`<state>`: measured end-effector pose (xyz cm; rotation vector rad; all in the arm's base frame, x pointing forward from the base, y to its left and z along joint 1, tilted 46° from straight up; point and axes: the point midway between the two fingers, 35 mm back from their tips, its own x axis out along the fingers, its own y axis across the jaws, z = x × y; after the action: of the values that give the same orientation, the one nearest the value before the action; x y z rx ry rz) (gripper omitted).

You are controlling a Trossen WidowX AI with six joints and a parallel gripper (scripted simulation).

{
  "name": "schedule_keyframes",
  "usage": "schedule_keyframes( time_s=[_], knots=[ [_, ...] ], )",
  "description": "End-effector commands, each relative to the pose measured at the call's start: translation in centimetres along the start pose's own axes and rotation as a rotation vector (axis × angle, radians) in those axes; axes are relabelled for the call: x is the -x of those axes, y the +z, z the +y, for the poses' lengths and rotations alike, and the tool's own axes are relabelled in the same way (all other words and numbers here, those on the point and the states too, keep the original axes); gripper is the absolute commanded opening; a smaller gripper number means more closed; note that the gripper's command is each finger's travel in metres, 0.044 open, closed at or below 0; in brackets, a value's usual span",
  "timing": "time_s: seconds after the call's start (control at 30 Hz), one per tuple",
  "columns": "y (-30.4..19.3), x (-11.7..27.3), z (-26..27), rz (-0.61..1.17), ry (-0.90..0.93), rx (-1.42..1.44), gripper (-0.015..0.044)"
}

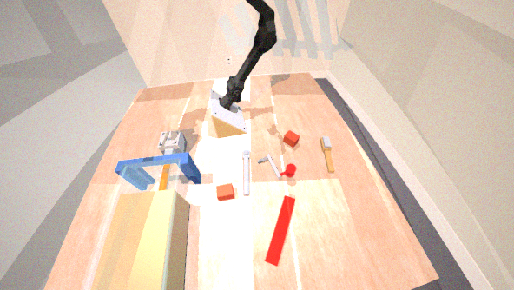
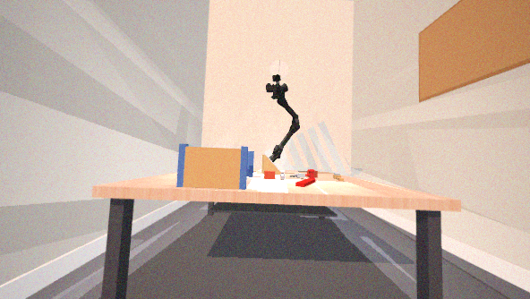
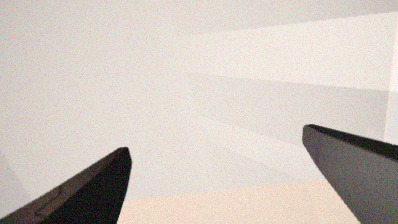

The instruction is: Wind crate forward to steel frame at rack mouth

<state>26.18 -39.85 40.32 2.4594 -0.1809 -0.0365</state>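
High above the wooden bench [image 1: 347, 226] [image 2: 358, 192], the black two-fingered claw [image 2: 277, 78] [image 3: 216, 143] stands spread wide around nothing. Down from it, on the bench between a white bar [image 1: 247, 174] and an orange-red block [image 1: 291, 139], lies the likely winch handle, a grey cranked metal rod with a red knob [image 1: 273, 166]; its long shank runs slantwise, knob end farther from the grey boxy winch [image 1: 172, 141], so the reach is downward, probably fingers across that shank.

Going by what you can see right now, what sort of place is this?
Probably a robot workshop or test room: a wooden-topped workbench carries loose hand tools, including a brush-like one, and a jointed black arm.
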Motion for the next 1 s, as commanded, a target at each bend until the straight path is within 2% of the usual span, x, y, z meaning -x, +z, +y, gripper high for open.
schedule_keyframes(
  time_s=[0.0,0.27,0.5,0.73,0.97],
  knots=[
    [0.4,-4.9,-5.0,-0.006,-0.126,-0.204,0.0440],
    [-0.6,-12.2,-17.3,-0.097,-0.416,-0.546,0.0440],
    [-2.7,-14.9,-29.6,-0.269,-0.691,-0.777,0.0440],
    [-5.6,-13.6,-41.9,-0.527,-0.962,-0.923,0.0440],
    [-8.5,-8.5,-52.6,-0.861,-1.203,-0.961,0.0440]
  ],
)
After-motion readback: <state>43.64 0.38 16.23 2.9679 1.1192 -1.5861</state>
